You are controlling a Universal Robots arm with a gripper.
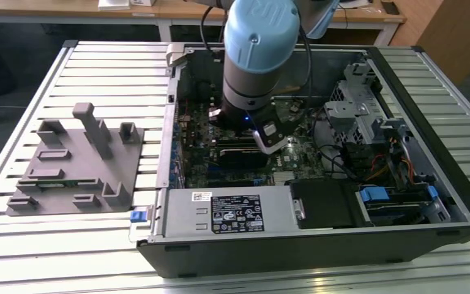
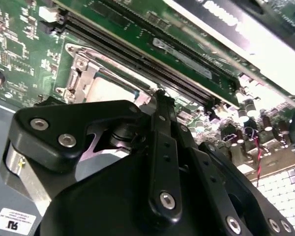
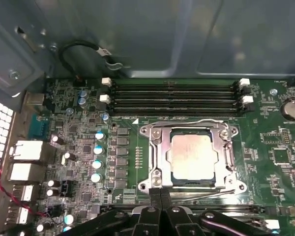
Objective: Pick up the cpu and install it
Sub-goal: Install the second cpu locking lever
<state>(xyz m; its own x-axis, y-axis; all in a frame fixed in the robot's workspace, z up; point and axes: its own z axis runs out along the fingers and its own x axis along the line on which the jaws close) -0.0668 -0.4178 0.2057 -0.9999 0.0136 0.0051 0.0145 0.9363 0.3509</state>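
Note:
The cpu (image 3: 194, 155), a small square chip with a pale silvery top, lies flat in the socket on the green motherboard (image 3: 88, 196). The metal socket frame (image 3: 157, 157) sits down around its edges. In the second wrist view the cpu (image 2: 110, 91) shows as a pale patch just past the fingertips. My gripper (image 3: 160, 199) hovers over the board beside the socket's near edge, its two black fingers (image 2: 162, 128) pressed together with nothing between them. In the exterior view my arm (image 1: 256, 55) reaches down into the open computer case (image 1: 317, 245).
Memory slots (image 3: 174, 98) run along the far side of the socket. A grey plastic fixture (image 1: 71, 165) stands on the slatted table at the exterior view's left. Inside the case are a power supply (image 1: 235, 211), a drive cage (image 1: 357, 110) and loose cables (image 1: 341, 156).

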